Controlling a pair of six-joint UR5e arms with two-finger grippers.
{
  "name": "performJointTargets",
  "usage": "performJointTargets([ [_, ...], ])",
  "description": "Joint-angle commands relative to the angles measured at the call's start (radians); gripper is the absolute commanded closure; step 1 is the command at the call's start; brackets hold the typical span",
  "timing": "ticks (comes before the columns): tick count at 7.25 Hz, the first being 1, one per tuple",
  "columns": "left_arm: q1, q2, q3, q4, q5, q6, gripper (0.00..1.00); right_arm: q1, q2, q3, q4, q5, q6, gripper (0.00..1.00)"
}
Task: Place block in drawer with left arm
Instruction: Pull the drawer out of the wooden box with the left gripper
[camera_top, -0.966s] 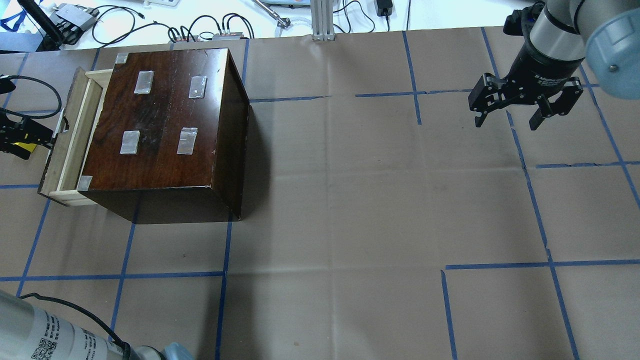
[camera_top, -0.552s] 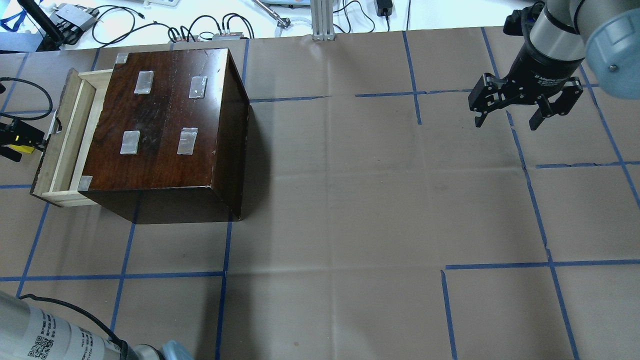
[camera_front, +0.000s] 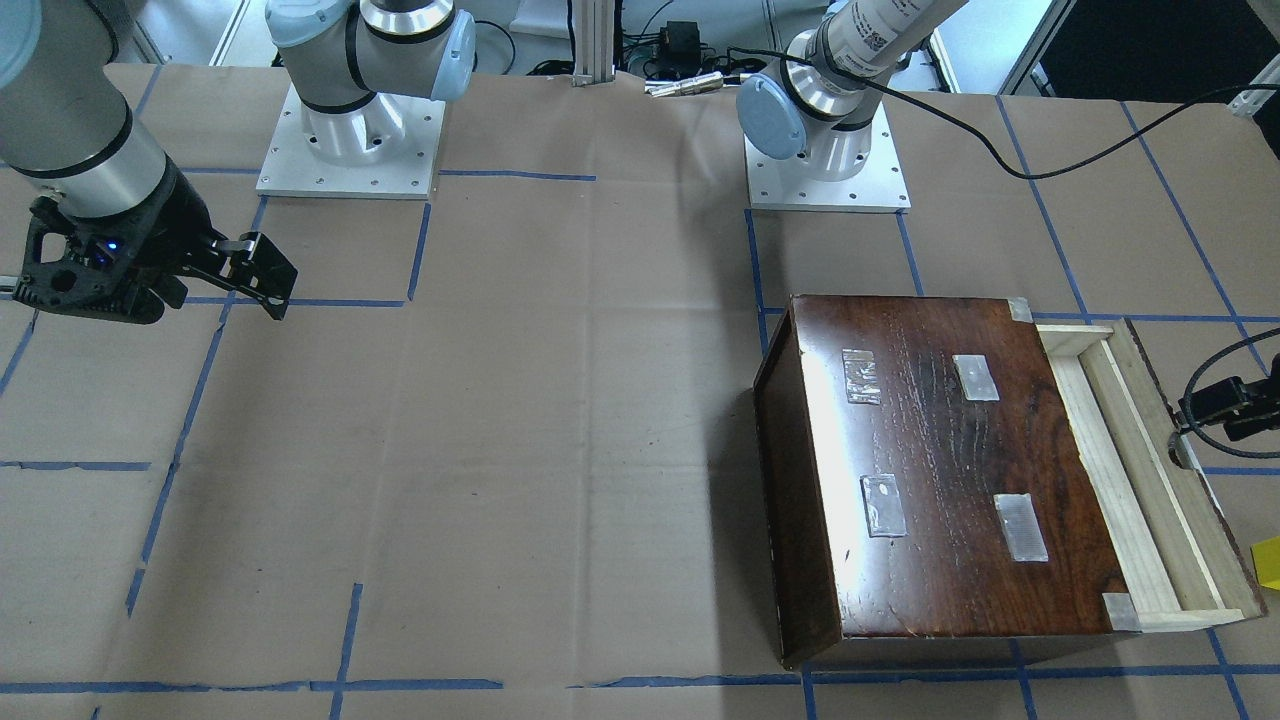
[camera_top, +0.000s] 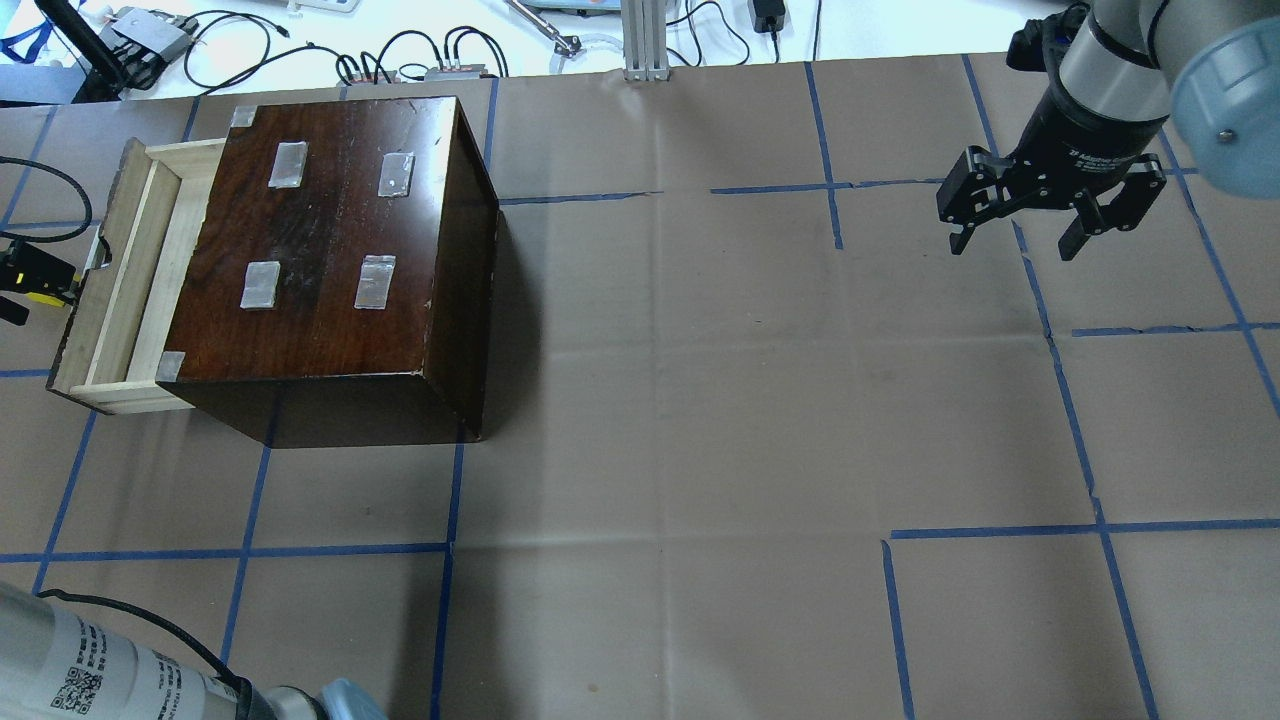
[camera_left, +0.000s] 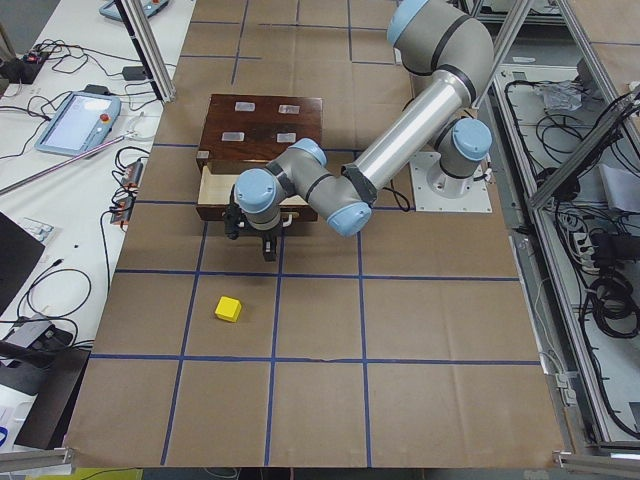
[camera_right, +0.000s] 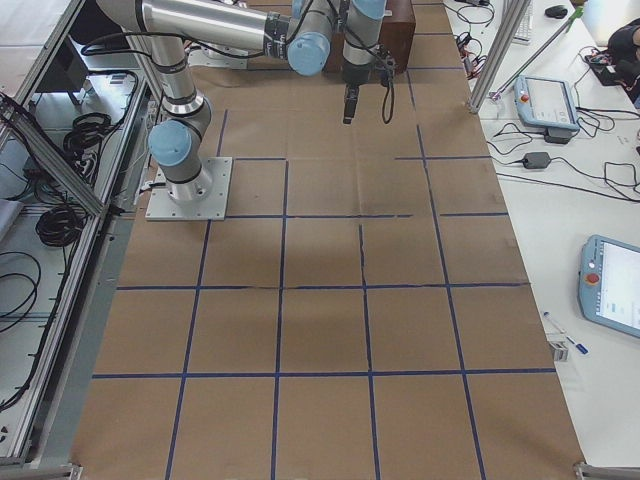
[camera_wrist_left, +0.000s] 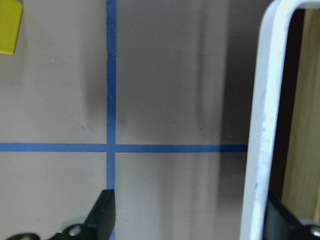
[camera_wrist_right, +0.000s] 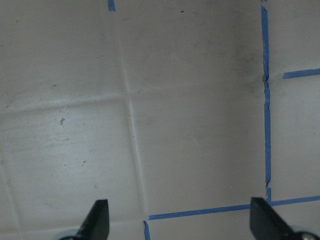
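**Drawer pulled out, block lying on the surface**

The drawer (camera_top: 140, 270) stands partway out of the dark-brown cabinet (camera_top: 330, 230), its pale wooden inside showing. The cabinet top carries silver tape patches.

The left arm (camera_left: 410, 140) reaches across to the drawer's front, a loose black cable (camera_front: 950, 120) trailing along it. The left claw (camera_wrist_left: 192, 220) sits low at that front with its fingers spread wide and holding nothing. In the wrist view the pale loop handle (camera_wrist_left: 260, 125) stands just inside one finger. Whether the two touch cannot be told.

The block (camera_left: 229, 309) lies on the brown paper surface (camera_top: 700, 400), outside the drawer. It is past the drawer front and apart from the left claw. In the left wrist view it shows only as a yellow corner at the top edge, across a blue tape line (camera_wrist_left: 111, 75) from the handle.

The right claw (camera_top: 1015, 243) hangs above the surface at the far end from the cabinet. Its fingers are wide and hold nothing.
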Motion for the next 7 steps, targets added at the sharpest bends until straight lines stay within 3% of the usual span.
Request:
performJointTargets([
  [1, 0.005, 0.0, 0.001, 0.009, 0.004, 0.018, 0.02, 0.0, 0.0, 0.0, 0.0, 0.0, 0.001, 0.0],
  [5, 0.026, -0.002, 0.004, 0.015, 0.011, 0.038, 0.02, 0.0, 0.0, 0.0, 0.0, 0.0, 0.001, 0.0],
  [7, 0.034, -0.007, 0.06, 0.013, 0.031, 0.038, 0.02, 0.0, 0.0, 0.0, 0.0, 0.0, 0.001, 0.0],
])
